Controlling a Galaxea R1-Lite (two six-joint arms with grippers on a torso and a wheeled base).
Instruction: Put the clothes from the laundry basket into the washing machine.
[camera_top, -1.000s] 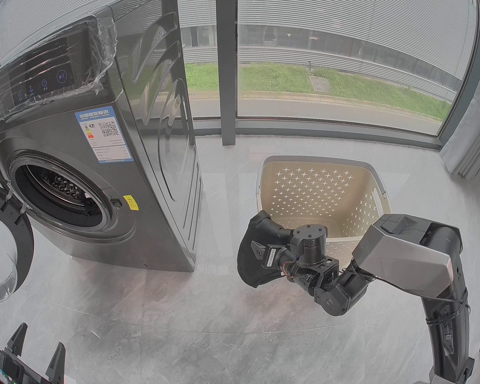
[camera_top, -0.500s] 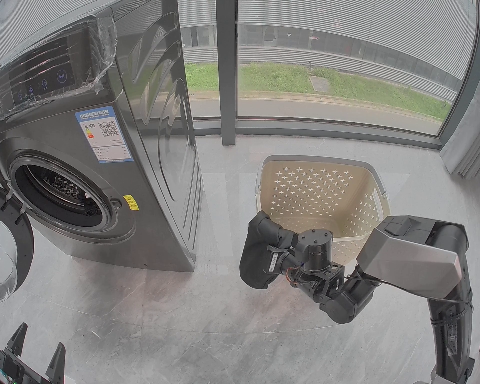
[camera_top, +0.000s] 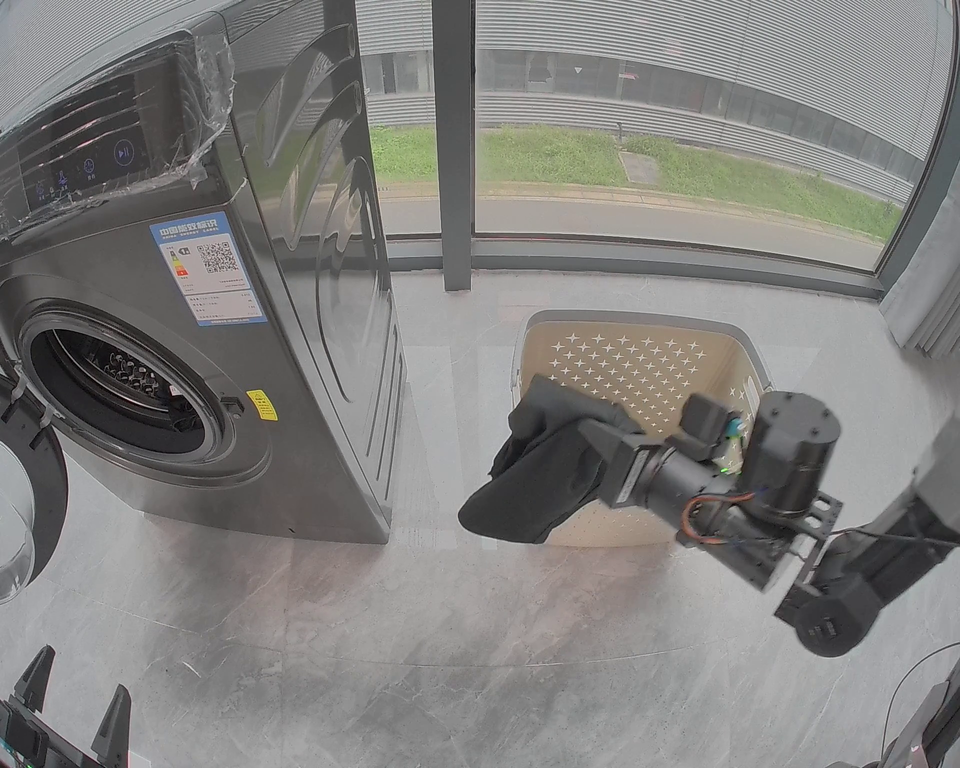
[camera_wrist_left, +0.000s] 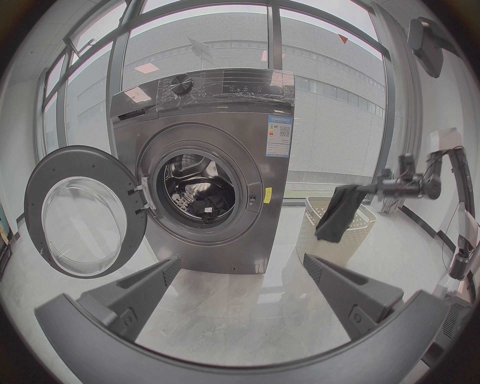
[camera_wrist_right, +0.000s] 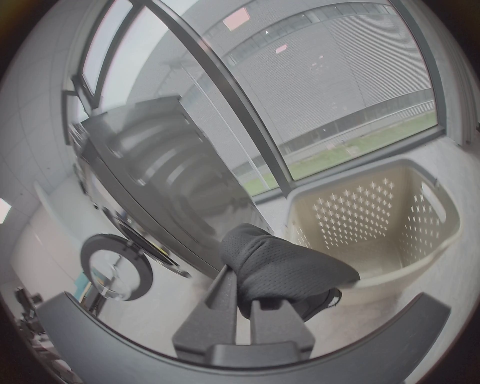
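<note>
1. Right gripper (camera_top: 590, 440) – jaws clamped narrow on a fold of a dark mesh garment (camera_top: 530, 480). It is held in the air over the near-left corner of the laundry basket (camera_top: 640, 322).
2. Dark mesh garment – bunched over the fingertips, with the rest hanging down toward the floor, so its long axis is roughly vertical. The lower end hangs free, outside the basket's left wall.
3. Laundry basket – cream, with star-shaped perforations, standing on the floor to the right of the washing machine (camera_top: 200, 300) and apart from it.
4. Washing machine – grey front-loader at far left. Its round door (camera_wrist_left: 82, 210) is swung wide open, and dark clothes (camera_wrist_left: 207, 200) already lie in the drum.
5. Drum opening (camera_top: 120, 395) – well to the left of the held garment. The machine's near-right corner stands between the two.
6. Left gripper (camera_top: 78, 685) – jaws spread wide and holding nothing, low at near left, facing the machine's front.
7. Judgement – the carry belongs to the right arm. The garment likely has to go left and nearward around that corner, then in through the opening. The dangling end may catch on the door rim.
</note>
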